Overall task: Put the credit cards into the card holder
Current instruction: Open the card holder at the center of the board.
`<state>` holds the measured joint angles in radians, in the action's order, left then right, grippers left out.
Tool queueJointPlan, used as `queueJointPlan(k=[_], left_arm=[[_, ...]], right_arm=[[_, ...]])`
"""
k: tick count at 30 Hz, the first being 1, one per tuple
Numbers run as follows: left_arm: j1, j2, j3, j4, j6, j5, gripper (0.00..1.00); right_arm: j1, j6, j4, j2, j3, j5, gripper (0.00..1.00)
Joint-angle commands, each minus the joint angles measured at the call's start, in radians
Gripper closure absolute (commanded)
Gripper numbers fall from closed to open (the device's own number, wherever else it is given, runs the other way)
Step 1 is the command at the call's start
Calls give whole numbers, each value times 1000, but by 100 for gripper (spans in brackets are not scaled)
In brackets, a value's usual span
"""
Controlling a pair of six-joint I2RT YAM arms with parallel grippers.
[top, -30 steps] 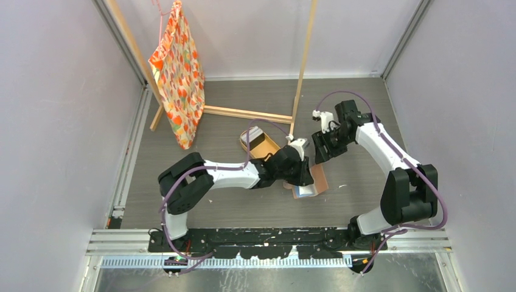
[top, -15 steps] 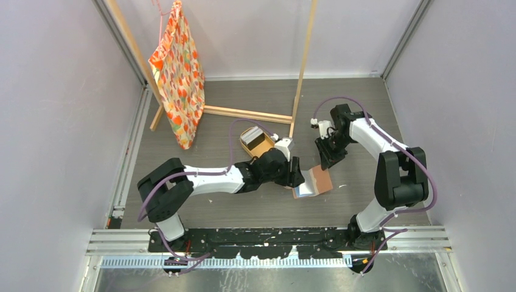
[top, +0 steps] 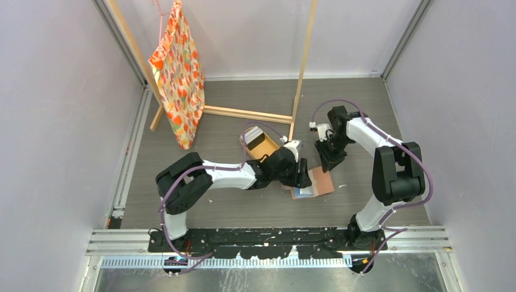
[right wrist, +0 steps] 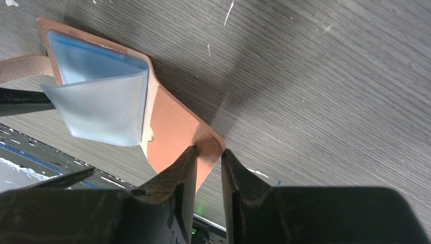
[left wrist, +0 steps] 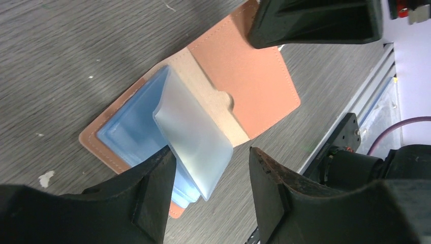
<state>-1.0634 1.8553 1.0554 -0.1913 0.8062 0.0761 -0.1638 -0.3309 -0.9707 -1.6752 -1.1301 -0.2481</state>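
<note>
One pincer (right wrist: 207, 150) stands part open at card holder (right wrist: 173, 127) corner.

Bright, even light, a soft shadow beside the card holder (right wrist: 178, 127) (faintly glossy inside), wrist views sharp.

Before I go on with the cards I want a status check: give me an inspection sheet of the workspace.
surface: grey wood-grain table, a few white flecks.
job's things: card holder lies open, one clear sleeve raised; credit cards not identifiable, perhaps the shape in the tan tray.
clutter: orange patterned cloth hanging on a wooden frame.
grippers: left gripper open around the sleeve; right gripper narrow at the holder's corner, grip unclear.
cables: purple cables loop along both arms, one over the tray.
surroundings: pale walls, metal rail at the near edge.
</note>
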Motion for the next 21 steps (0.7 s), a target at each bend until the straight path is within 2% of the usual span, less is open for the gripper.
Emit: queueJointPlan(k=[1, 6, 10, 18, 19, 21], left_arm=[[4, 4, 34, -41, 19, 46, 45], [4, 10, 23, -160, 64, 108, 50], [3, 41, 33, -264, 115, 162, 58], [4, 163, 55, -367, 183, 213, 56], [3, 173, 53, -376, 188, 214, 56], [4, 185, 49, -380, 192, 212, 56]], right_arm=[[-9, -8, -20, 4, -31, 4, 71], [-10, -10, -31, 4, -36, -34, 72], [-11, -12, -66, -16, -51, -144, 72], [-27, -10, -92, -77, -69, -204, 75], [-26, -6, -86, -70, -71, -199, 72], [-9, 3, -76, -34, -75, -201, 60]])
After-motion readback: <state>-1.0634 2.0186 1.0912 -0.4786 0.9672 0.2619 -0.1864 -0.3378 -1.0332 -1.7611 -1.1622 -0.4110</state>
